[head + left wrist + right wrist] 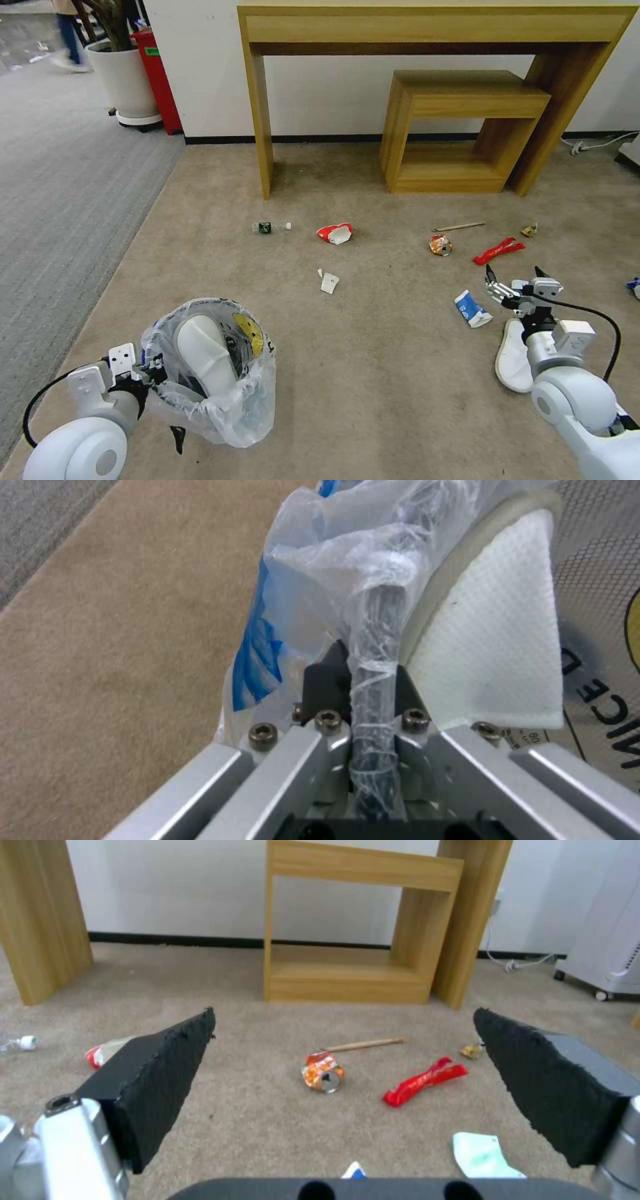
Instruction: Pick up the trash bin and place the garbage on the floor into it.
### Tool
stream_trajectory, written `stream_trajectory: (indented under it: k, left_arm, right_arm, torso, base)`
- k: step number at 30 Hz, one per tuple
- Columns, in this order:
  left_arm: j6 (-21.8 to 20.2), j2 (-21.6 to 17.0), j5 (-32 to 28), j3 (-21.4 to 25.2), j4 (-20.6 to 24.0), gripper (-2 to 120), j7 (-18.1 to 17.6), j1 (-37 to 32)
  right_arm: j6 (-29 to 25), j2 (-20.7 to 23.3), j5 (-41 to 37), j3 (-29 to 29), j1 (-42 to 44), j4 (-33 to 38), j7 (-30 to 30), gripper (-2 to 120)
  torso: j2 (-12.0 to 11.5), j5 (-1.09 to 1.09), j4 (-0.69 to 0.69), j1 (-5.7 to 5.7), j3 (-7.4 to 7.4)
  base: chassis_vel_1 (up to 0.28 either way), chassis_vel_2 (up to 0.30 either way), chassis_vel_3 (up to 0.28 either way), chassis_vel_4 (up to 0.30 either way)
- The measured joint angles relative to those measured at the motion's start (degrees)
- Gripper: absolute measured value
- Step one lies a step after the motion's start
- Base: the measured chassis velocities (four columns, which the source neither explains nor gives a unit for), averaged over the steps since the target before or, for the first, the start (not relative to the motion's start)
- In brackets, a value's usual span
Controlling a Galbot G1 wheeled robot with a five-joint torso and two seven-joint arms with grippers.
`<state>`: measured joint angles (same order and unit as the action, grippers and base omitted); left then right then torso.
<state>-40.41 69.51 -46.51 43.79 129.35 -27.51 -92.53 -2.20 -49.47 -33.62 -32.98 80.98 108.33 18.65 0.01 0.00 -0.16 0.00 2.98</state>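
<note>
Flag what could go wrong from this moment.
The left gripper pinches only the trash bin rim through thin plastic liner, so it may slip or tilt, spilling the white slipper inside. The open right gripper hovers between the blue-white carton and the floor slipper; it may nudge either.

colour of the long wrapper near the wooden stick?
Red wrapper, clearest in the right wrist view.

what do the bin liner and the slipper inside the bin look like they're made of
The bin liner looks like thin clear plastic film: it crinkles, shines and shows the bin through. The slipper looks like soft white cloth with a dimpled weave on a pale, likely foam sole. The left gripper pinches the lined rim.
</note>
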Motion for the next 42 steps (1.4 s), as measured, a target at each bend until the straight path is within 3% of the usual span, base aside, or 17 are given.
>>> stream_trajectory:
  k: [12, 42]
  left_arm:
    - [0.8, 0.1, 0.3, 0.2, 0.2, 1, 0.6, -0.4]
    - [1.6, 0.3, 0.5, 0.5, 0.0, 1, 1.1, -0.7]
  right_arm:
    - [0.0, -1.0, 0.5, -0.1, 0.6, 0.3, -1.1, 92]
    - [-1.6, -1.6, 3.0, 1.2, -0.4, -1.7, -3.1, 92]
  torso:
    - [0.0, 0.0, 0.0, 0.0, 0.0]
    - [0.0, 0.0, 0.0, 0.0, 0.0]
  base:
    - [0.0, 0.0, 0.0, 0.0]
    - [0.027, 0.028, -0.02, -0.025]
